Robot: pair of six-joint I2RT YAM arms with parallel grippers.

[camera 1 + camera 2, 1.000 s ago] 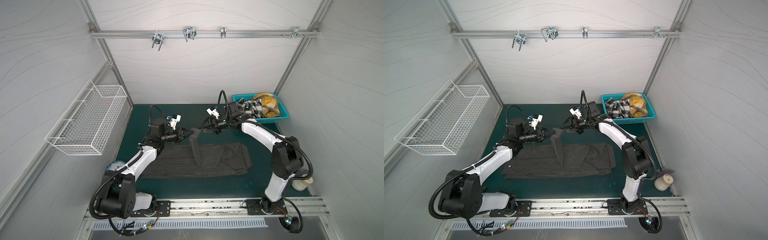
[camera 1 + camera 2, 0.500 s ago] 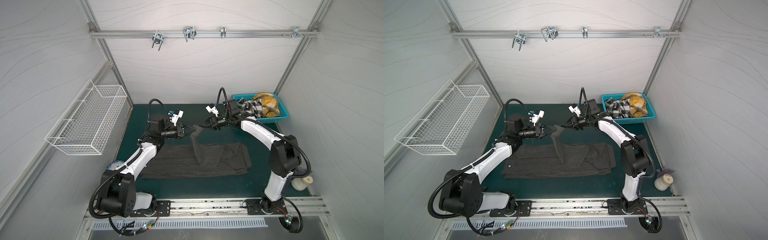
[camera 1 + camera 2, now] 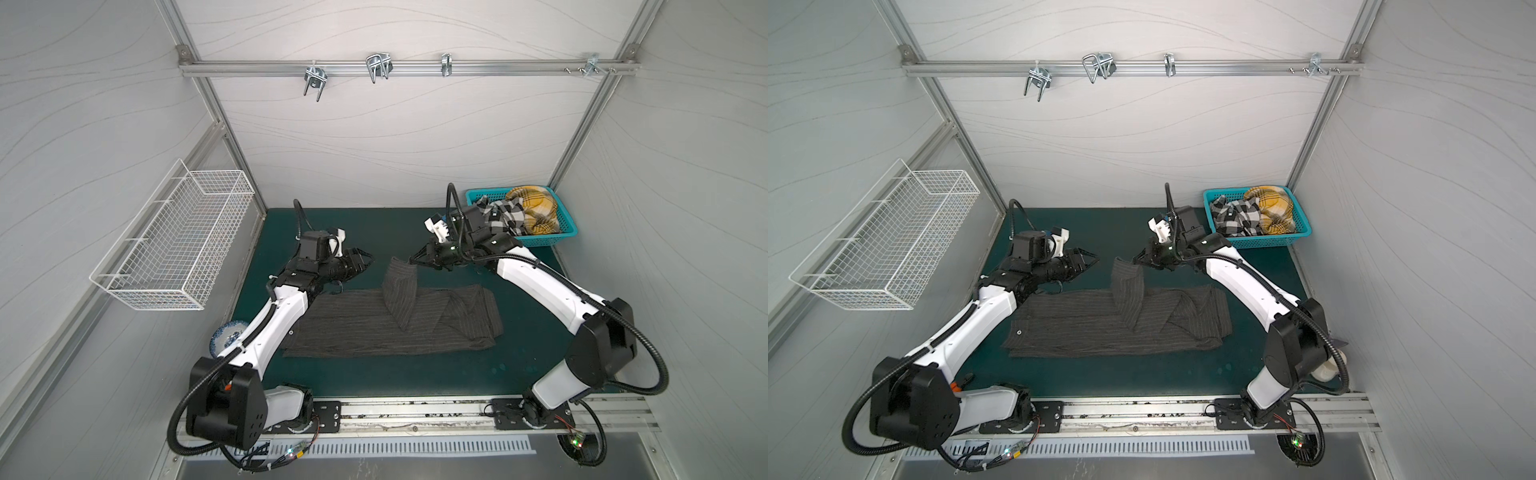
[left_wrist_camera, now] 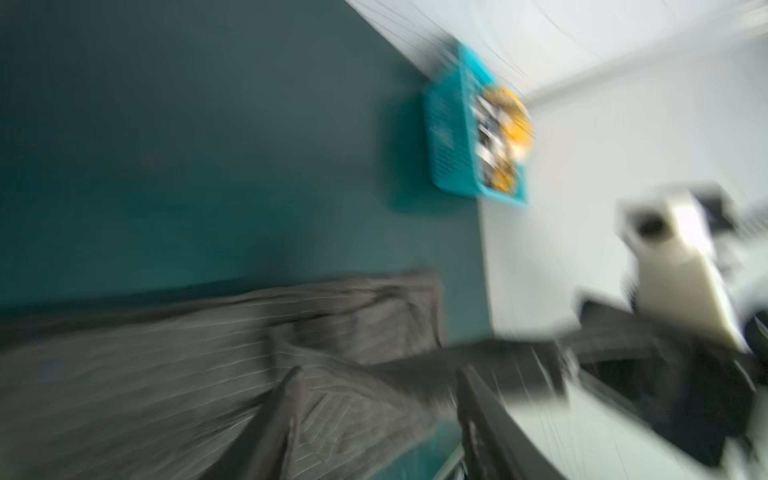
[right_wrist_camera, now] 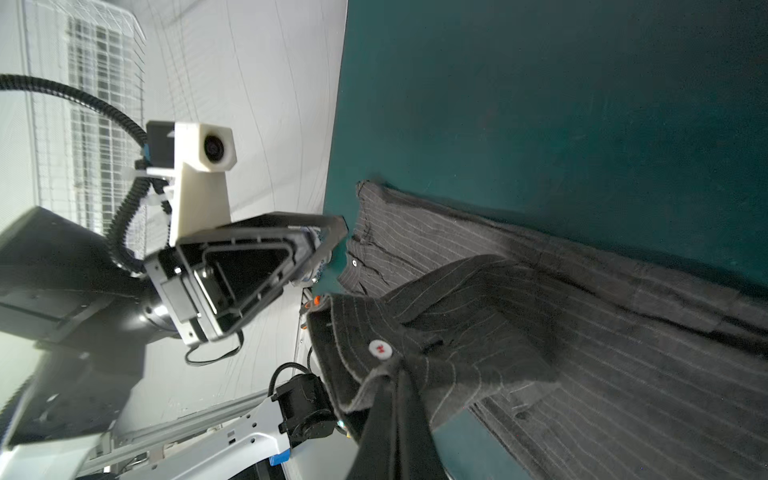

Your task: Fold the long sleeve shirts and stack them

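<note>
A dark green mat (image 3: 374, 224) covers the table, with a teal plastic basket (image 3: 544, 241) at its far right corner and a small blue-patterned bowl (image 3: 226, 336) at its left edge. A white wire basket (image 3: 174, 241) hangs on the left wall, and a metal rail (image 3: 498, 66) runs across the back wall, carrying a few hooks (image 3: 377, 68). Low on the right sits a pale, roundish thing (image 3: 1327, 370) — a cup or a roll, perhaps — mostly hidden.

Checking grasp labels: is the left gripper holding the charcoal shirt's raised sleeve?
No, the left gripper stands open and apart from the sleeve, which only the right gripper pinches.
</note>
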